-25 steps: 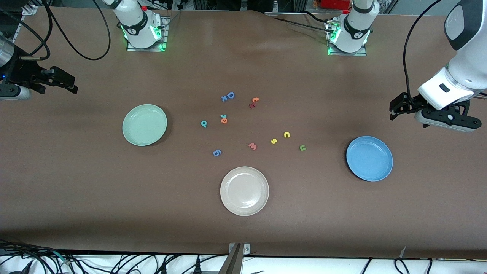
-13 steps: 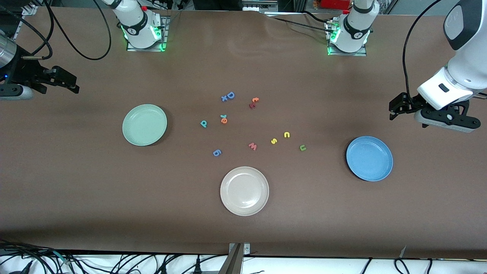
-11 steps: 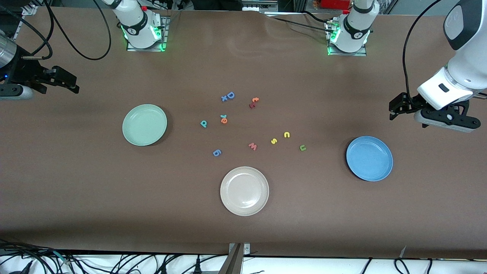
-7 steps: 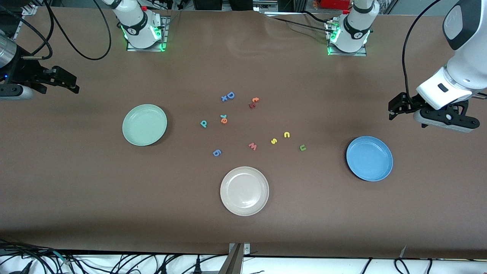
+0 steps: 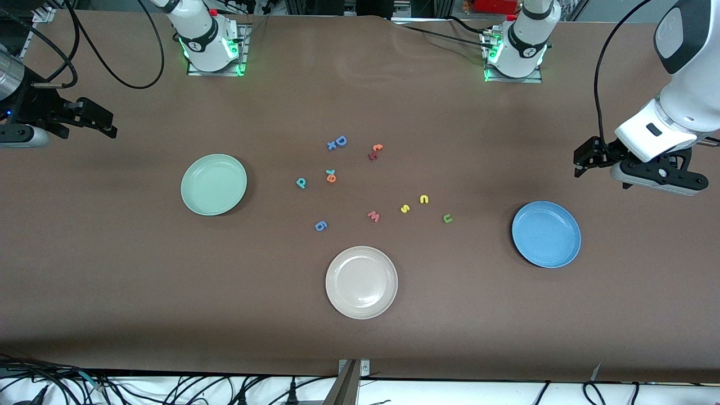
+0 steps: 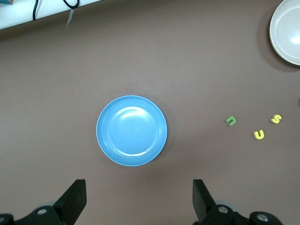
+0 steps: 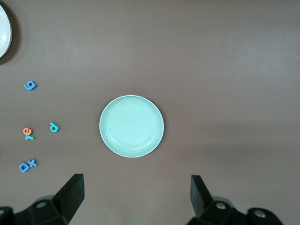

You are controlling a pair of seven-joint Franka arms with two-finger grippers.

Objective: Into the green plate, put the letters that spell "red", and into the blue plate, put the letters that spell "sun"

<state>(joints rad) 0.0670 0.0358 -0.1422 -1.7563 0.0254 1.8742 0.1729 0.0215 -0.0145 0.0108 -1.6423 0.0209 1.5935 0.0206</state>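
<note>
Foam letters lie loose in the middle of the brown table [image 5: 112, 270], between the two target plates, and none sits in a plate yet. The yellow "s" [image 5: 405, 208], yellow "n" [image 5: 424, 199] and dark green "u" [image 5: 448, 219] form a short row toward the left arm's end, with the "u" closest to the blue plate [image 5: 546, 234]. The teal "d" [image 5: 301, 183] and the orange "e" [image 5: 331, 178] with the teal "r" [image 5: 330, 171] touching it lie toward the right arm's end, nearer the green plate [image 5: 214, 184].

Both arms wait at the table's ends. The left gripper [image 5: 588, 160] hangs with fingers spread wide and empty over bare table just beside the blue plate; the right gripper [image 5: 95, 121] hangs likewise spread and empty over the table near the green plate.

Each word's letters lie inward from its own plate, toward the table's middle, so I judge each arm must reach past its plate. The left arm is the closer one to "sun", the right arm to "red". The letters are tiny and flat, so a pinch will need careful centring.
</note>
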